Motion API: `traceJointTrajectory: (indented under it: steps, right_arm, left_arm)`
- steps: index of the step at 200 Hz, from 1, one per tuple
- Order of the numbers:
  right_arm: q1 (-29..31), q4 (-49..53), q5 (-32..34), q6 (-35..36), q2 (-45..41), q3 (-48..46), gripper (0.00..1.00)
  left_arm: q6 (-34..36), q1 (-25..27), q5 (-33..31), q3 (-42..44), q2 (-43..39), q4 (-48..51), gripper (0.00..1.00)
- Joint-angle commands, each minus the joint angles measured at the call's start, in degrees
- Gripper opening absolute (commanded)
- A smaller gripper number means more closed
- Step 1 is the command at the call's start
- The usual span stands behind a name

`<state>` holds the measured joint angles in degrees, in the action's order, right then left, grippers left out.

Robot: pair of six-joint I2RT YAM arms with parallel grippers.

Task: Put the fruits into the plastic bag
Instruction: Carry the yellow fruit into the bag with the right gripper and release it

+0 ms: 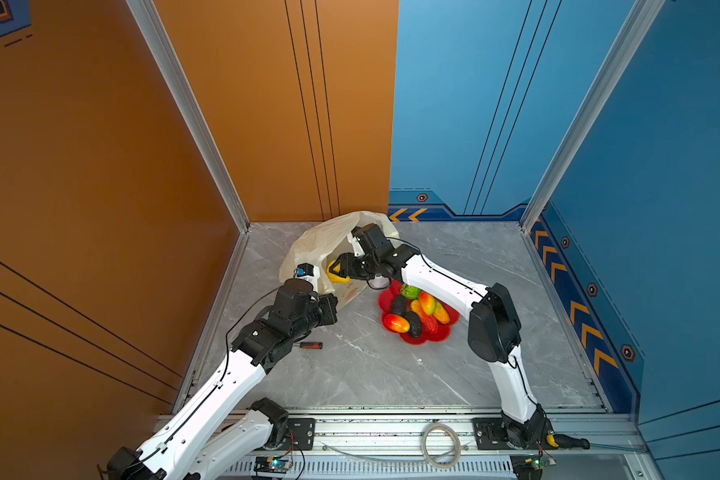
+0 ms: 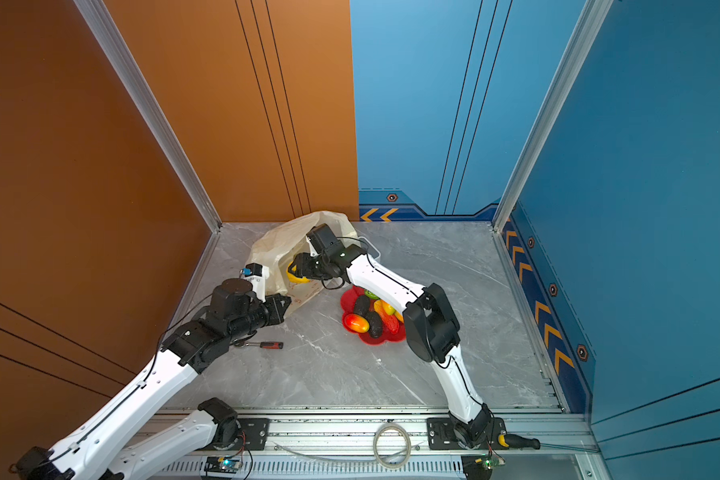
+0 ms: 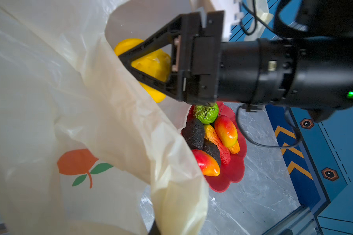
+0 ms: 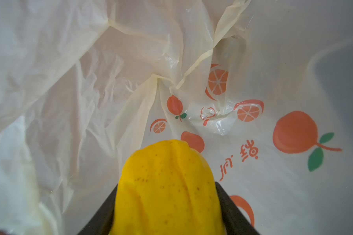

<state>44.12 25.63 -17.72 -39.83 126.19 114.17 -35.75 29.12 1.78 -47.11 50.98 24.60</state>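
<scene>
- Screwdriver (image 1: 310, 345) lies on the grey marble table (image 1: 391, 374), on the camera side of the left fingers and apart from them.
- Left gripper (image 1: 329, 308): jaws fully closed, pinching the lower rim of the plastic bag (image 1: 321, 243). In the left wrist view the film bunches at the fingers and rises away from them. Beyond them the bag mouth stands open.
- Red dish (image 3: 230, 175) sits on the table just right of the left fingers, under the right forearm.
- Heaped in the dish:
  - one green fruit (image 3: 206, 114), round and rough-skinned
  - two dark fruits (image 3: 194, 134), blackish and wrinkled
  - two glossy red-orange fruits (image 3: 225, 131), oblong and shading to yellow
  - two more orange ones, partly hidden
  Neither gripper touches any of these.
- Right gripper (image 4: 167, 185): fingers part-way apart, clamped on both sides of a yellow fruit (image 4: 165, 203), which is glossy, ridged and flecked with small brown specks. The fruit juts out past the fingertips.
- Gripper and yellow fruit are inside the bag mouth; I cannot tell whether the fruit touches the film.
- Bag beyond the fingertips is thin, crinkly, translucent cream, printed with flat oranges, green leaves and red characters. Its far end bulges by the back wall.
</scene>
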Motion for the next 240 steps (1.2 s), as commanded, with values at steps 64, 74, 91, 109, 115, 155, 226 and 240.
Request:
traceJointTrajectory:
  steps: [64, 74, 91, 109, 115, 155, 226, 240]
  right_arm:
    - [-0.2, 7.2, 1.4, 0.5, 9.0, 7.1, 0.59]
    - [-0.4, 7.2, 1.0, 0.4, 9.2, 7.1, 0.61]
    - [-0.5, 7.2, 0.6, 0.2, 9.2, 7.2, 0.64]
    - [-0.6, 7.2, 0.2, 0.2, 8.9, 7.5, 0.68]
    - [-0.6, 7.2, 0.0, 0.2, 8.8, 7.7, 0.7]
    - [-1.0, 7.2, -0.4, 0.6, 7.3, 8.8, 1.0]
    - [-0.5, 7.2, 0.0, 1.0, 0.6, 7.5, 1.0]
    - [-0.5, 7.2, 0.2, 1.0, -1.3, 6.4, 1.0]
  left_arm:
    - [-2.1, 2.6, 0.6, 2.2, 1.7, -3.6, 0.0]
    - [-2.2, 2.8, 0.6, 2.2, 1.8, -3.7, 0.0]
    - [-2.4, 2.9, 0.6, 2.4, 1.8, -4.1, 0.0]
    - [-2.7, 2.9, 0.7, 2.4, 1.9, -4.4, 0.0]
    - [-2.8, 2.9, 0.7, 2.4, 2.0, -4.5, 0.0]
    - [-3.6, 2.9, 0.6, 2.7, 1.6, -5.1, 0.0]
    - [-5.4, 1.7, 1.1, 4.4, 0.4, -6.5, 0.0]
    - [-5.8, 1.5, 1.4, 4.6, 0.4, -6.8, 0.0]
